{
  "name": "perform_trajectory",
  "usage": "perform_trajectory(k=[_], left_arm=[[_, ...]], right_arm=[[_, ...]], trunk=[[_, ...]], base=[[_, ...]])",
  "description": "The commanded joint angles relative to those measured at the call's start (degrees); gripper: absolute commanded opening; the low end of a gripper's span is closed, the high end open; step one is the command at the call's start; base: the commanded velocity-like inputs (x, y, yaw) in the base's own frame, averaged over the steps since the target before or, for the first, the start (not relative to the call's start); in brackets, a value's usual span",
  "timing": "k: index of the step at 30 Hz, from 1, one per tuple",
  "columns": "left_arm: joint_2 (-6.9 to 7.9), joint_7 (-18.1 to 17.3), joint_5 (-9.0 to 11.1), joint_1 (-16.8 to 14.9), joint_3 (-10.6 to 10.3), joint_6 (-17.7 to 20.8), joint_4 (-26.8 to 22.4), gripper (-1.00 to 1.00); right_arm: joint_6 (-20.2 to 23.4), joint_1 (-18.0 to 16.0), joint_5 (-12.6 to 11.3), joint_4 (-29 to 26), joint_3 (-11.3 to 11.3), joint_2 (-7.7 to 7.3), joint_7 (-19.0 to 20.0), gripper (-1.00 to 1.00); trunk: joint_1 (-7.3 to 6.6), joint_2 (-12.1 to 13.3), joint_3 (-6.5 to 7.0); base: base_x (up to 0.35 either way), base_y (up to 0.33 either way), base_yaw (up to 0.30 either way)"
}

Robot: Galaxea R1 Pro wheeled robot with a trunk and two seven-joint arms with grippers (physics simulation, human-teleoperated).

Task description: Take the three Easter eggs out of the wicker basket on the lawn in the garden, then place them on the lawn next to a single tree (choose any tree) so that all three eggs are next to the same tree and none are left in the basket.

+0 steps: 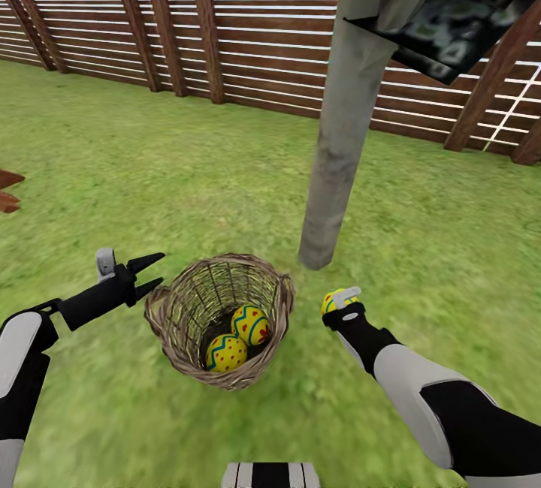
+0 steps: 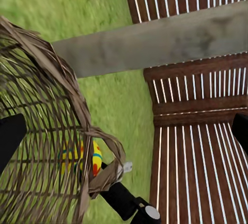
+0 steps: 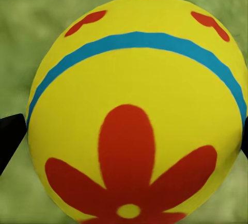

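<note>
Between the right claw (image 1: pixel 340 300) tips, an egg (image 3: pixel 135 111) is being gripped just above the lawn (image 1: pixel 113 165) beside the tree (image 1: pixel 338 135) trunk, ready for setting down; the left claw (image 1: pixel 150 272) is gaping beside the basket (image 1: pixel 219 319), where two eggs (image 1: pixel 239 338) are waiting

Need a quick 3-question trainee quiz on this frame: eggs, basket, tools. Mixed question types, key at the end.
1. How many Easter eggs lie inside the wicker basket?
2. True or false: the right tool is shut on an Easter egg.
3. Multiple choice: the left tool is A) inside the basket, B) open beside the basket's rim, C) gripping the tree.

Key:
1. Two, both on the basket's bottom.
2. True; the egg sits between its fingers, above the lawn near the tree's foot.
3. B.
</note>
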Motion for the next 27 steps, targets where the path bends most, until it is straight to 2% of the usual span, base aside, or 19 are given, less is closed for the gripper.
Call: perform_trajectory(k=[1, 8, 13, 20, 27], left_arm=[[0.01, -0.4, -0.4, 0.0, 0.1, 0.2, 0.0, 1.00], [0.03, -0.4, -0.4, 0.0, -0.1, 0.3, 0.0, 1.00], [-0.02, -0.4, -0.4, 0.0, -0.1, 0.3, 0.0, 1.00], [-0.31, -0.5, -0.2, 0.1, 0.0, 0.2, 0.1, 1.00], [-0.24, -1.3, -0.3, 0.1, 0.1, 0.2, 0.0, 1.00]], right_arm=[[0.5, 0.0, 0.3, -0.1, 0.3, -0.05, -0.1, -1.00], [0.6, 0.0, 0.2, -0.2, 0.2, -0.17, 0.3, -1.00], [0.8, 0.0, 0.3, -0.2, 0.4, 0.14, 0.3, -1.00], [0.6, 0.0, 0.2, -0.2, 0.3, -0.16, 0.2, -1.00], [0.5, 0.0, 0.3, -0.2, 0.4, 0.23, 0.2, -1.00]], trunk=[[-0.01, 0.0, -0.04], [-0.01, 0.0, -0.04], [-0.01, 0.0, 0.09], [-0.01, 0.0, 0.12], [0.17, -0.1, -1.43]], base=[[0.000, 0.000, 0.000], [0.130, -0.147, 0.009], [0.219, -0.245, 0.243], [0.022, -0.024, 0.035], [0.000, 0.000, 0.000]])
